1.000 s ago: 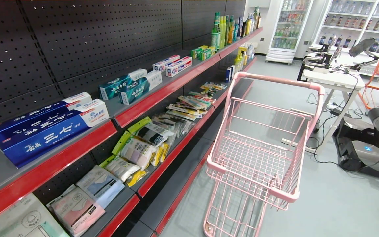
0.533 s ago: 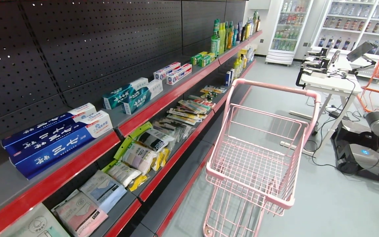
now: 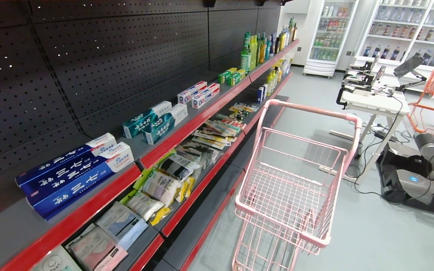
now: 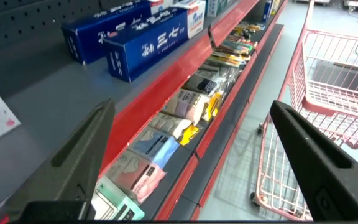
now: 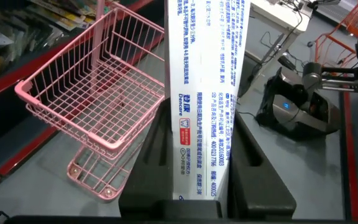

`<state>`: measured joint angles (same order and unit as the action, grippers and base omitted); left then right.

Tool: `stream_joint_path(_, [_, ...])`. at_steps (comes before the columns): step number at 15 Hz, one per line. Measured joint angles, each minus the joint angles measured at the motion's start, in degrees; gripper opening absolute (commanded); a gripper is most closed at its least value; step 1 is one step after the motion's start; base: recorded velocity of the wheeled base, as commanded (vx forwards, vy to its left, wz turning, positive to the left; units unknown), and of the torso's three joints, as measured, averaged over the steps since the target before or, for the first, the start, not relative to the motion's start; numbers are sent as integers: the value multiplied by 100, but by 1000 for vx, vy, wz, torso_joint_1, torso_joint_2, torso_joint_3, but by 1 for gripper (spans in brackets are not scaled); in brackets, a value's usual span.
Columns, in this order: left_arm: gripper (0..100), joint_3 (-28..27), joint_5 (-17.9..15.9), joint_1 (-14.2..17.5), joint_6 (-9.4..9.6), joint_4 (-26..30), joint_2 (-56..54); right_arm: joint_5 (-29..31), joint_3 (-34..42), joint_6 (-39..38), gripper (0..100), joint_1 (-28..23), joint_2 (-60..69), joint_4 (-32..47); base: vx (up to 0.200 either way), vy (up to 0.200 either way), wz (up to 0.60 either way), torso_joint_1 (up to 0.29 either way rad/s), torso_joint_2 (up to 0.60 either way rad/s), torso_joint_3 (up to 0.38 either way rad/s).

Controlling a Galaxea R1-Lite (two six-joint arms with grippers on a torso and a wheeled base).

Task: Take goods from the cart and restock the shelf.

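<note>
holding a long white carton [image 5: 205, 68] upright near the pink cart [image 3: 312, 109]

shows the right gripper [image 5: 202, 155] closed on the carton's lower part, pinching it on end between both fingers. sits higher than the cart's wire basket. probably held upright to lift clear of the basket wires and leave the full length free for laying flat. shows the left gripper [image 4: 191, 106] spread wide with nothing in it, on the cart's shelf side, over the grey top tier of the shelf [image 3: 2, 233]; seems ready to steady or guide the carton. finds blue toothpaste boxes [image 3: 77, 177] lying lengthwise on that tier, left of the cart, with grey surface showing beside them. looks like the likely landing spot, given the matching long shape.
</note>
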<state>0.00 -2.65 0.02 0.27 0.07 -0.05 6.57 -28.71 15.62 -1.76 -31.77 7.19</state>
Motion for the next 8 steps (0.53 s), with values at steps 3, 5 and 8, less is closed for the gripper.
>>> stream_joint_path(3, [100,0,0,5,-2,2,0,-20,-28,0,0,0,-67,-6,0,0,0,170,-360,-191])
stream_joint_path(5, [100,0,0,0,0,2,0,-23,-41,-2,0,0,-102,-11,0,0,0,166,-342,-186])
stream_joint_path(8, [100,0,0,0,-2,2,0,-23,-54,-5,0,0,-137,-16,0,0,0,163,-338,-173])
